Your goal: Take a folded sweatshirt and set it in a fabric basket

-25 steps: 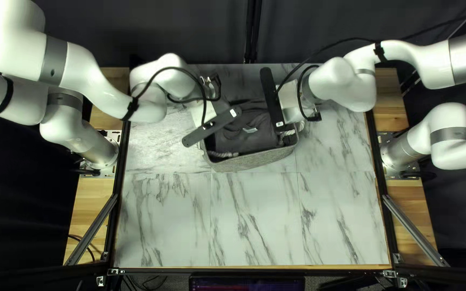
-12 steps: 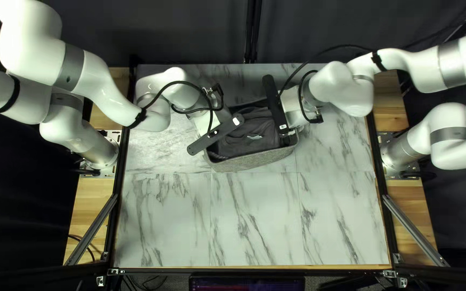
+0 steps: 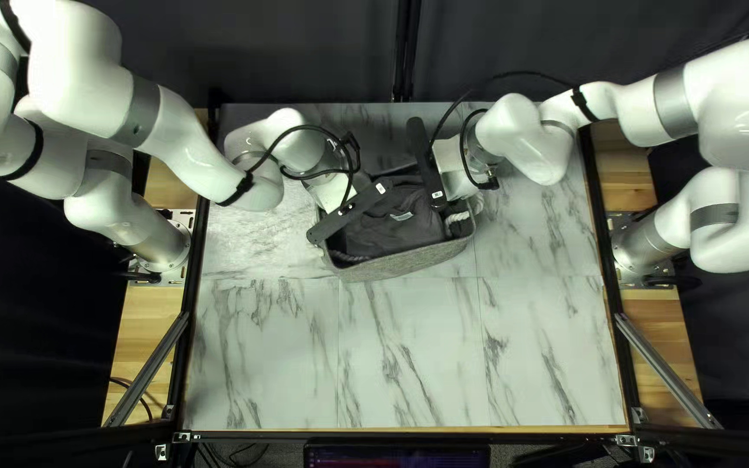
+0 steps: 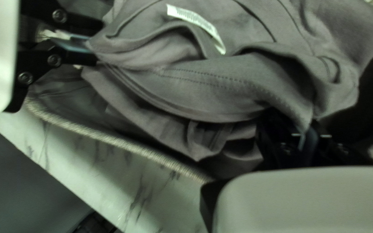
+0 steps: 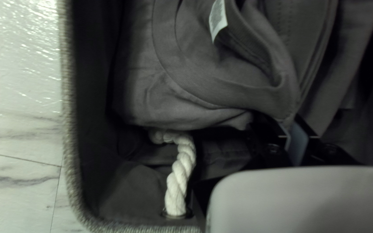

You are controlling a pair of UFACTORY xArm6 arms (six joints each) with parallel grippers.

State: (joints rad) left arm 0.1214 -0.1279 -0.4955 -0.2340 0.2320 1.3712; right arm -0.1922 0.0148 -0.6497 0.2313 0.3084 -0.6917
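One grey sweatshirt (image 3: 381, 236), folds loose, lying inside fabric basket (image 3: 409, 263). Likely light, limp, hard to damage; small pinches could let layers sag or open. Left gripper (image 4: 305, 133) closed on cloth edge; right gripper (image 5: 291, 128) likewise, beyond rope handle (image 5: 181, 174). Best hold: several stacked layers together, avoiding handle. Marble-patterned tabletop (image 3: 409, 355) under basket.

Top camera high above near edge of table (image 3: 409, 347), at six o'clock — set well back, slanting down toward dark curtain (image 3: 236, 52) at twelve. Camera on wrist of left arm (image 3: 188, 147) close over basket (image 3: 405, 265), from about ten, facing down in. Right arm's (image 3: 526, 143), close too, from about two. All three share sweatshirt (image 3: 392, 232) and pale label (image 3: 401, 217) — smallest from top.
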